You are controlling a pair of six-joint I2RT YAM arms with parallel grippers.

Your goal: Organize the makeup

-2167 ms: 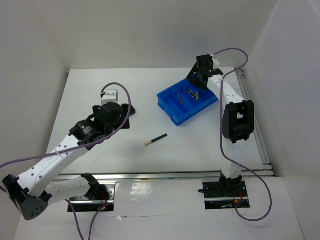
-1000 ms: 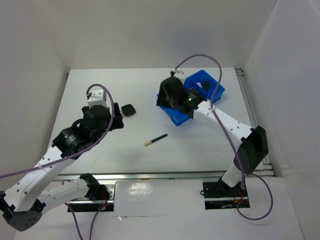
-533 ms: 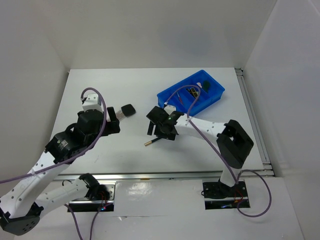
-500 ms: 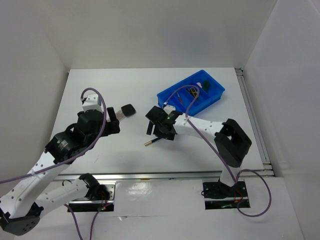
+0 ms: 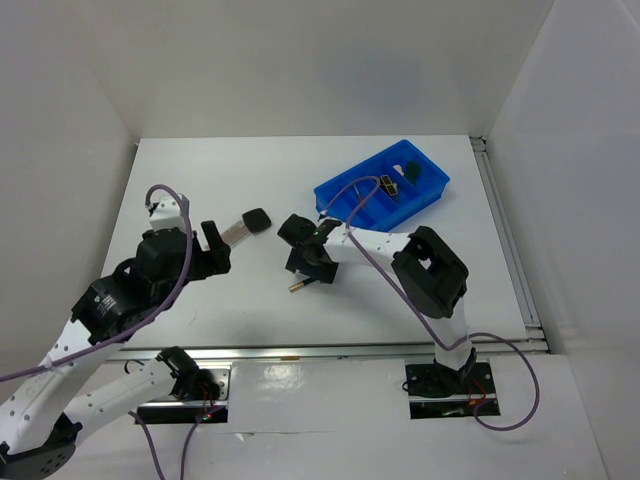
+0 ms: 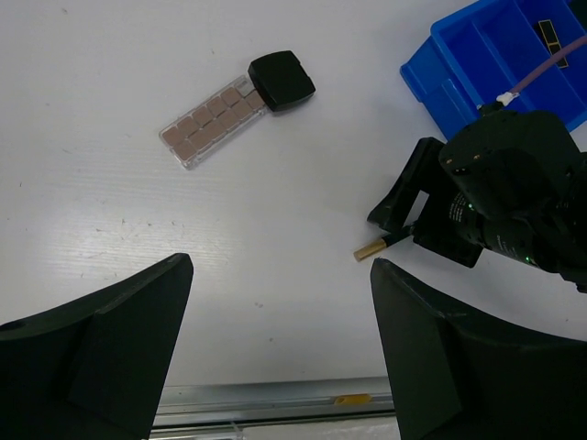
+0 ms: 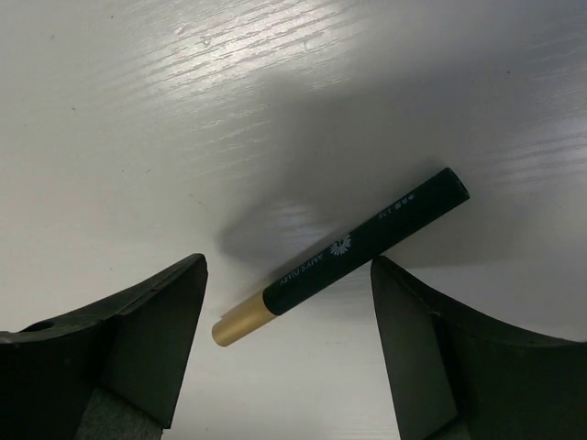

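A gold-and-black lipstick tube (image 7: 341, 252) lies on the white table, its gold end also showing in the top view (image 5: 297, 286) and the left wrist view (image 6: 371, 249). My right gripper (image 7: 289, 353) is open, low over the tube, one finger on each side. A black square compact (image 6: 282, 80) lies beside a pinkish strip palette (image 6: 211, 122) left of the table's middle; both show in the top view (image 5: 257, 219). My left gripper (image 6: 280, 357) is open and empty, high above the table. The blue tray (image 5: 425, 196) holds several small items.
The blue divided tray (image 6: 459, 87) stands at the back right of the table. A metal rail (image 5: 330, 351) runs along the near edge. White walls close in the table on three sides.
My right arm left the blue tray, swung left and came down over the lipstick tube. My left arm drew back toward the near left, uncovering the compact and the strip.
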